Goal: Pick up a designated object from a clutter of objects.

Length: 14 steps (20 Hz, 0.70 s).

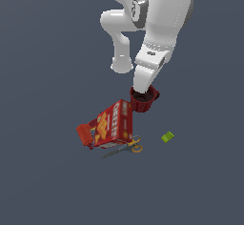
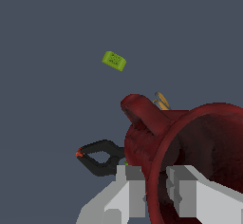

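Observation:
The dark red ribbed mug (image 1: 144, 102) is upright beside the upper corner of the red Cheez-It cracker box (image 1: 113, 124). My gripper (image 1: 140, 93) comes down onto its rim from above. In the wrist view the mug (image 2: 142, 137) fills the lower right of the frame, its loop handle pointing towards the green block. The gripper (image 2: 156, 182) straddles the rim wall, one finger (image 2: 130, 185) outside and the other inside the dark interior. Both stand clear of the wall, so the gripper is not yet shut on the mug.
A small red-orange item (image 1: 85, 134) leans at the box's far end. Scissors (image 1: 127, 147) with yellow-orange handles lie along the box's lower edge. A tiny green block (image 1: 167, 137) sits apart on the exterior view's right. A black clamp-like item (image 2: 99, 157) lies beside the mug.

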{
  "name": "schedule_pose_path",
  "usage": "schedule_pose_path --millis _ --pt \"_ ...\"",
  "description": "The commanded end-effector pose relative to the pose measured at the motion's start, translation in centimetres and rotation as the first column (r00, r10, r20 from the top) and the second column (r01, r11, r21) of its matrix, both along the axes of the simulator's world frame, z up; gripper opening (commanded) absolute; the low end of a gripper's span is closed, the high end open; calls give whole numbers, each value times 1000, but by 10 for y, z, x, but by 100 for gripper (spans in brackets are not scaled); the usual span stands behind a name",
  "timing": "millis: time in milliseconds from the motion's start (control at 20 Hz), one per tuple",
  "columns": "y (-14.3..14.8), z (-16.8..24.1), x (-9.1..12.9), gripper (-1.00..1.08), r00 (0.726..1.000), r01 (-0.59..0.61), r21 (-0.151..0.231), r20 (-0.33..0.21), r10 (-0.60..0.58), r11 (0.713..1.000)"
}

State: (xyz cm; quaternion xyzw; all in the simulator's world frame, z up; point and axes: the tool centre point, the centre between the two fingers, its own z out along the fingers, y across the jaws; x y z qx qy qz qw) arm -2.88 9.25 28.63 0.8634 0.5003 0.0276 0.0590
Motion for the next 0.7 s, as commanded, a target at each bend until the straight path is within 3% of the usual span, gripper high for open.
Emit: schedule_pose_path --millis 0,650 --pt "-3 22 -12 -100 1000 0 2 3 0 1000" --pt "-22 132 -76 -100 1000 -1 4 3 1 1000"
